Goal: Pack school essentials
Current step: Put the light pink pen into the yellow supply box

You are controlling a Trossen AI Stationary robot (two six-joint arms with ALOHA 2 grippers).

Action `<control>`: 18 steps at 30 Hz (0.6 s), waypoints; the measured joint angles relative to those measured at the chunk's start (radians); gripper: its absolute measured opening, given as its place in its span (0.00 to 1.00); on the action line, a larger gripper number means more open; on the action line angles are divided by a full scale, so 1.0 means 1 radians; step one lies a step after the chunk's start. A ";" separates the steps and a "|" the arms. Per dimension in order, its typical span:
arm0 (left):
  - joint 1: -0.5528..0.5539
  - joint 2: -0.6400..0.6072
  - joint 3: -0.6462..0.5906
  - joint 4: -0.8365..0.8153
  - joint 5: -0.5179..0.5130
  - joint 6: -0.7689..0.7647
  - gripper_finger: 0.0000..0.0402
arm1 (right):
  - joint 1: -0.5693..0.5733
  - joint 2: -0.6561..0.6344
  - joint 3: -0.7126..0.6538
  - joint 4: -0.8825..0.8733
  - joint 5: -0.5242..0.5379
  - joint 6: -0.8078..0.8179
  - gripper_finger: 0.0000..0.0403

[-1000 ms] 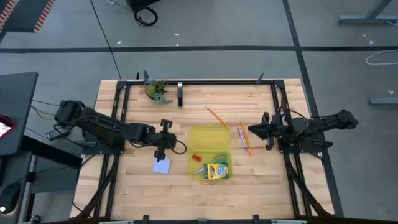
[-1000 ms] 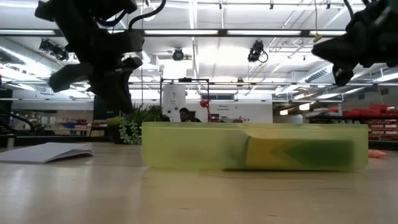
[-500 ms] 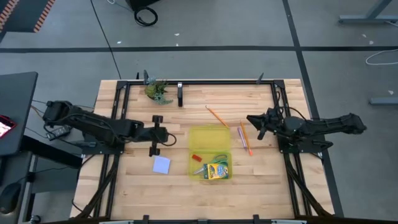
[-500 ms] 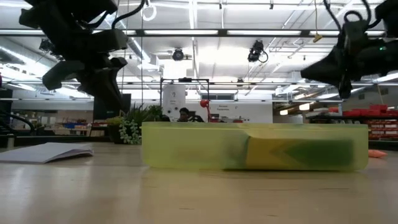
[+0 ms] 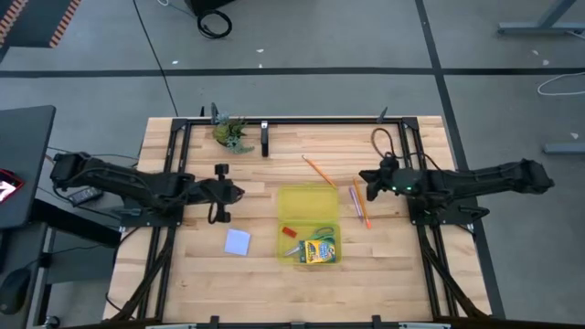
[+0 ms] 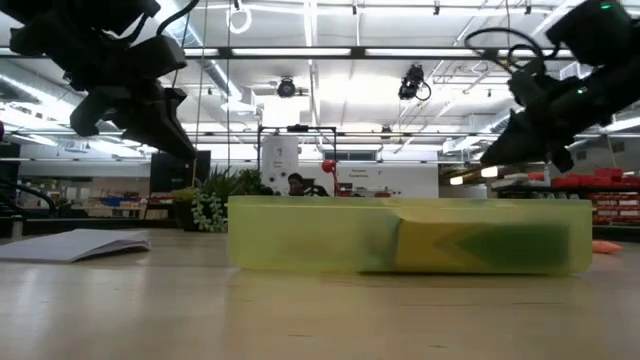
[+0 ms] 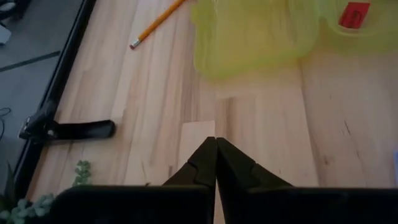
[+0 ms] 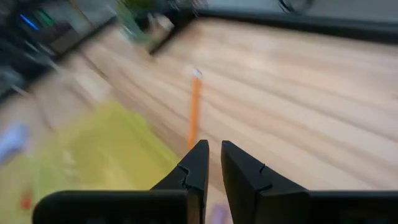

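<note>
On the wooden table (image 5: pixel 274 274), both arms stretch low toward the yellow case (image 5: pixel 308 212). The left end effector (image 5: pixel 234 192) is closed and empty; the right end effector (image 5: pixel 364 182), barely parted, hovers beside the orange pencil (image 5: pixel 361 202).

crayon box (image 5: pixel 317 250): printing on the front, too small to read
yellow case (image 6: pixel 408 236): no legible text
room signs behind table: blurred, can't read
table (image 5: pixel 274 146): no markings
overall: no readable txt, labels or nos.
</note>
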 joint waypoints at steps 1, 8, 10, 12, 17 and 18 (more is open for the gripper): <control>0.000 -0.012 -0.009 0.005 -0.001 0.000 0.04 | -0.001 0.042 0.027 -0.037 0.001 0.012 0.13; 0.015 -0.069 -0.055 0.061 -0.008 0.000 0.01 | -0.002 0.329 0.193 -0.150 -0.020 0.033 0.13; 0.031 -0.090 -0.074 0.073 -0.010 0.000 0.01 | -0.002 0.399 0.248 -0.209 -0.038 0.033 0.15; 0.051 -0.109 -0.086 0.086 -0.011 0.001 0.01 | -0.003 0.465 0.304 -0.265 -0.055 0.041 0.19; 0.092 -0.165 -0.107 0.099 -0.011 0.001 0.05 | -0.008 0.588 0.406 -0.357 -0.135 0.064 0.30; 0.098 -0.174 -0.114 0.109 -0.012 0.001 0.05 | -0.009 0.603 0.419 -0.377 -0.155 0.063 0.32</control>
